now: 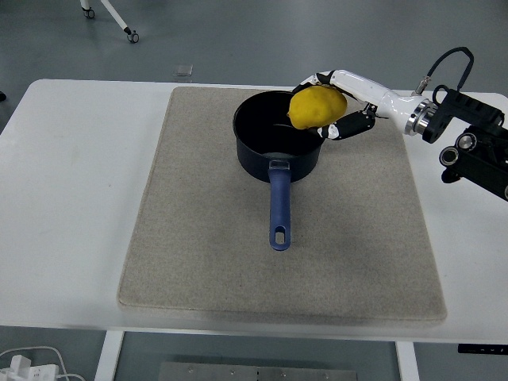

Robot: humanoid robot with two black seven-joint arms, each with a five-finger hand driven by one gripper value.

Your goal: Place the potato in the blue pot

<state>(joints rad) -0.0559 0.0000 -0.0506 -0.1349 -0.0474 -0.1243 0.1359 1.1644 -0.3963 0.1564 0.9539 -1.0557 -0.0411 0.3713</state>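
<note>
A yellow potato (316,107) hangs in the air over the right rim of the blue pot (278,135). My right hand (337,107) is shut on it, with white and black fingers (347,127) wrapped around its right side. The pot stands upright at the back middle of the beige mat (238,238), dark inside, its blue handle (277,206) pointing toward the near edge. The right arm reaches in from the right edge, raised above the mat. No left arm shows.
The mat covers most of the white table (71,198). Beyond the far edge lie grey floor, a small square plate (183,69) and a wheeled leg (119,24). White cables (32,361) lie under the near left corner.
</note>
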